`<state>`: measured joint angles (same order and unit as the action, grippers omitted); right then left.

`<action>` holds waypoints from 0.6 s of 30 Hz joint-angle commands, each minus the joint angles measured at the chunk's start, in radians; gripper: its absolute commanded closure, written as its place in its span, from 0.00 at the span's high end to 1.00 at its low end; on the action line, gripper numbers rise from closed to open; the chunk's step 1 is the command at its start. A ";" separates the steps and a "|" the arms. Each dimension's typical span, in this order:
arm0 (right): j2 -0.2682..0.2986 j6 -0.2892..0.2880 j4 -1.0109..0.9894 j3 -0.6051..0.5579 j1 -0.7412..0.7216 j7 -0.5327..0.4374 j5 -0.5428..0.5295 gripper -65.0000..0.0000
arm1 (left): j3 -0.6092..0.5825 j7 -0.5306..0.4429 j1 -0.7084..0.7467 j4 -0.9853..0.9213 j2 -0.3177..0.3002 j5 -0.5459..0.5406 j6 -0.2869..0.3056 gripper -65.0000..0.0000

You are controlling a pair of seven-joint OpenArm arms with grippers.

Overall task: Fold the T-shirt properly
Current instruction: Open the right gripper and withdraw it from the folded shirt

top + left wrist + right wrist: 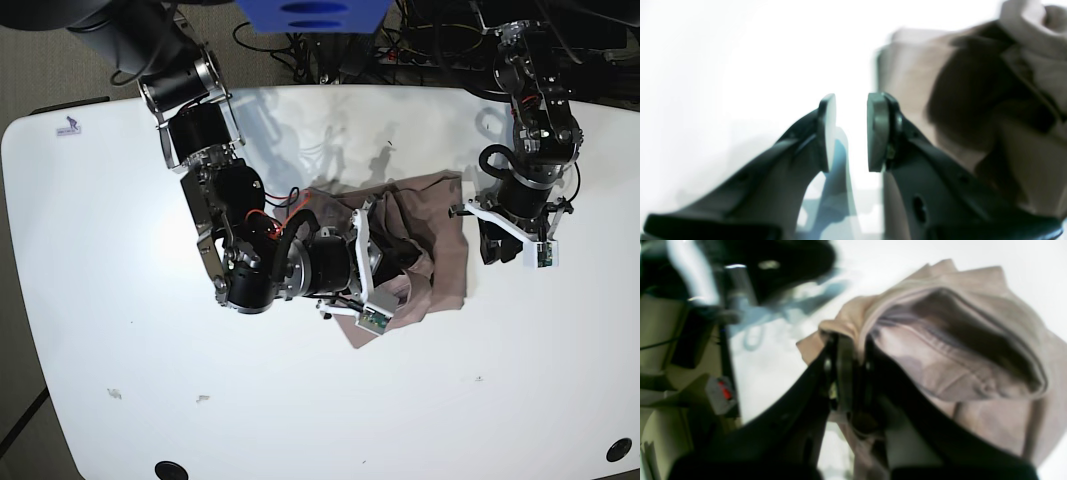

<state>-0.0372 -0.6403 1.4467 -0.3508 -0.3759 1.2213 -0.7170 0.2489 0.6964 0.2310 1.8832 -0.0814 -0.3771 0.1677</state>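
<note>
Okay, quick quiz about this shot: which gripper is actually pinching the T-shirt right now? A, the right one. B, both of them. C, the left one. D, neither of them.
A: in the right wrist view the right gripper is shut on a bunched fold of the T-shirt, while the left gripper stands open with nothing between its pads, beside the cloth.

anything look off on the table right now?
The T-shirt is bunched in a rumpled heap at mid-table, not flat, with fabric pinched in the right gripper. The left gripper is beside its edge, jaws apart and holding nothing. No damage visible.
</note>
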 commanded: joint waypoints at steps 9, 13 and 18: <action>-0.020 0.000 0.015 -0.034 -0.025 -0.036 -0.022 0.50 | 0.076 -0.024 0.021 0.019 -0.007 0.000 0.049 0.24; -0.022 0.000 0.021 -0.034 -0.025 -0.036 -0.022 0.72 | 0.114 -0.024 0.029 0.019 -0.007 -0.003 0.077 0.24; -0.023 0.000 0.021 -0.040 -0.022 -0.033 -0.022 0.83 | 0.142 -0.024 0.031 0.017 -0.005 -0.001 0.100 0.24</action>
<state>-0.0502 -0.6403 1.4479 -0.3866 -0.3767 1.2114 -0.7158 0.3885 0.6971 0.2691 1.8832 -0.0807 -0.3641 0.2535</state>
